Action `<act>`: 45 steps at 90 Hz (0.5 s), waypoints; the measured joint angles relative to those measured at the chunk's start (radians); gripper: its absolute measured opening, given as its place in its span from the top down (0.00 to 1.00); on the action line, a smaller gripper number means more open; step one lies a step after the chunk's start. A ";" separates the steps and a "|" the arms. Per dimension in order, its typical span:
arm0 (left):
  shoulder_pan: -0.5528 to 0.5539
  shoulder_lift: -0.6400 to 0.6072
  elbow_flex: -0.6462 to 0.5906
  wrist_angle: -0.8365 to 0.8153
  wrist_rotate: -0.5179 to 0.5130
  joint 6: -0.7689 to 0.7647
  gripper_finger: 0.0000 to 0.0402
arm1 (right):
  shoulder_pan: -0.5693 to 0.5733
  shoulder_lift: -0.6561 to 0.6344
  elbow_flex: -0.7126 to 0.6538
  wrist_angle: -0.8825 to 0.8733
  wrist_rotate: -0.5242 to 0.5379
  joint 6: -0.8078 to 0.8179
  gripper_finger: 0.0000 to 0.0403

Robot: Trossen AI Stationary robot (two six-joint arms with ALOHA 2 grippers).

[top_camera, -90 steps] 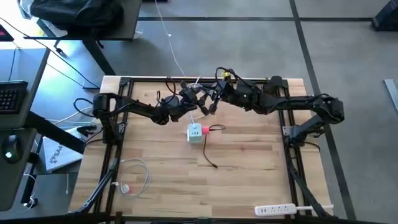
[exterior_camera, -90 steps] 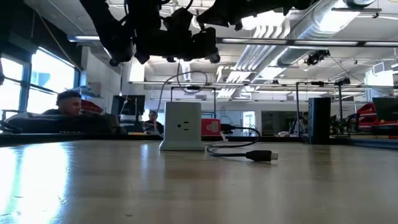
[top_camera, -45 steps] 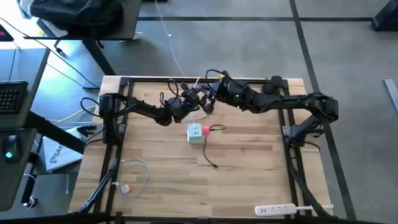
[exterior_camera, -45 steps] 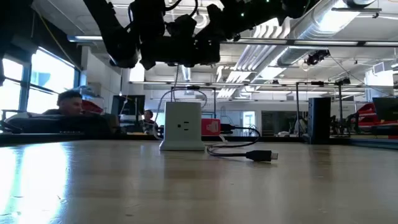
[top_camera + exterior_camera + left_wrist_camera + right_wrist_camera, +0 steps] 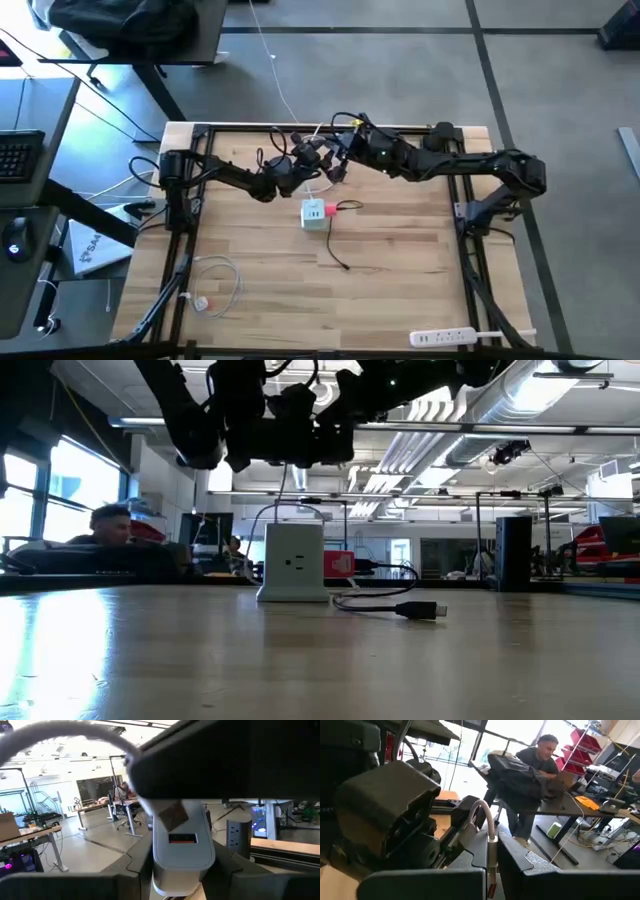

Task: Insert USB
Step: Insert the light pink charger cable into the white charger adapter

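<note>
Since a second ago: both arms had drawn closer together above and behind the white charger cube (image 5: 313, 213); over the last half second nothing visibly shifted.

Surface (image 5: 400, 270): pale wooden planks, carrying all items below.

Left arm: reached in from the left edge of the surface, its left gripper (image 5: 318, 158) raised in the air just behind the cube. Its wrist view showed the jaws closed on a separate white charger.

Right arm: reached in from the right edge, its right gripper (image 5: 336, 172) raised just behind the cube, close beside the left one. Its wrist view showed the jaws nearly shut, with a white cable (image 5: 487, 820) arching down into the narrow gap between them.

Power strip (image 5: 443, 338): white, flat, near the front right corner, well apart from the cube.

Coiled white cable (image 5: 215, 275): loose loop, front left of the cube, well apart from it.

Charger cube: upright near the middle of the surface, socket face toward the low camera (image 5: 293, 563).

USB (image 5: 330, 208): plug on the white cable, held by the right gripper at the port of the white charger in the left gripper.

Red-pink plug: touching the cube's right side (image 5: 338, 564), held by neither arm. Whether it was seated in a port cannot be told. Its thin black cable (image 5: 340, 255) trailed forward of the cube and ended in a dark plug (image 5: 420, 610) lying on the surface.
</note>
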State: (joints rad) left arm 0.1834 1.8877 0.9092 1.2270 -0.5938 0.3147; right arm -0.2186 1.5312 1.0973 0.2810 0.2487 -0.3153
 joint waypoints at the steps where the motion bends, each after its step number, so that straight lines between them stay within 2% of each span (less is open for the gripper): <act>1: 0.000 0.000 0.000 0.000 -0.002 0.002 0.75 | 0.002 -0.002 0.000 0.000 0.001 0.000 1.00; 10: 0.007 0.000 0.000 -0.002 -0.030 0.011 0.75 | 0.013 -0.049 0.000 -0.020 0.000 0.002 1.00; 23: 0.009 -0.002 -0.027 0.037 -0.016 0.003 0.75 | 0.017 -0.133 0.001 -0.109 0.033 0.050 1.00; 36: 0.001 -0.003 -0.043 0.102 -0.013 -0.006 0.75 | -0.001 -0.187 0.000 -0.215 0.137 0.165 1.00; 45: -0.012 -0.003 -0.043 0.098 0.011 -0.050 0.75 | -0.014 -0.192 0.000 -0.273 0.167 0.234 1.00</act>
State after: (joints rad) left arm 0.1717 1.8847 0.8665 1.3254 -0.5828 0.2651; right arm -0.2323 1.3396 1.0977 0.0082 0.4157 -0.0817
